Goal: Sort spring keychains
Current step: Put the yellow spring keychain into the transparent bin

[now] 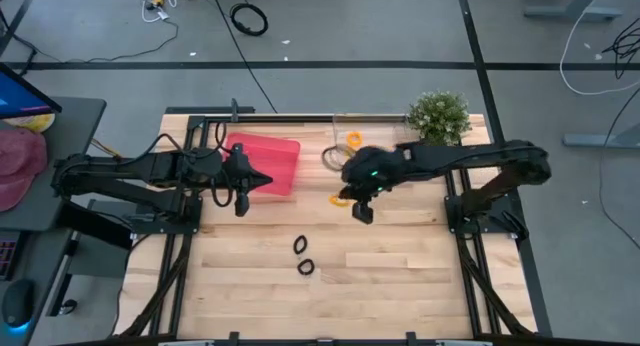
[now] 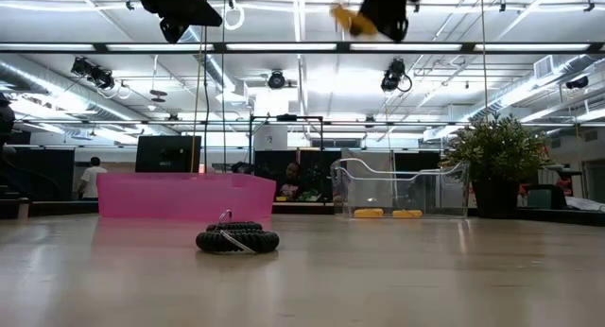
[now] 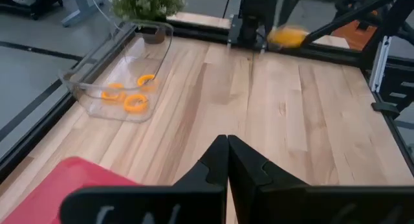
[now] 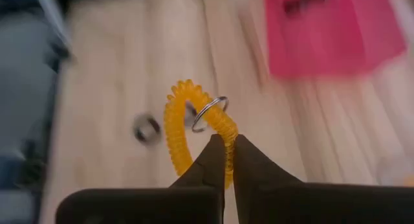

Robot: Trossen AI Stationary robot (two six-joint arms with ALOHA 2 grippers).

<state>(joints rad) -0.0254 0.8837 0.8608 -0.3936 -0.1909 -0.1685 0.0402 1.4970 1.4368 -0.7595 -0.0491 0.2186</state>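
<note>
Open wood at table's middle, black keychains (image 1: 303,256) near front, pink bin (image 1: 270,164), clear bin (image 1: 345,146), plant (image 1: 438,116) behind

My right gripper (image 4: 228,160) pinches one orange spring keychain (image 4: 187,130) in the air, its metal ring showing. Three more orange ones (image 3: 127,94) lie in the clear tray (image 3: 97,78); two black coils (image 1: 303,256) rest on the bare tabletop.

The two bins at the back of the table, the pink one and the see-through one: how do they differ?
The pink bin is opaque and coloured; the clear bin is transparent. The clear bin holds three orange spring keychains; the pink bin looks empty. The pink bin sits by the left tool, the clear bin near the plant. Both are low, open-topped bins on the wooden table.
</note>
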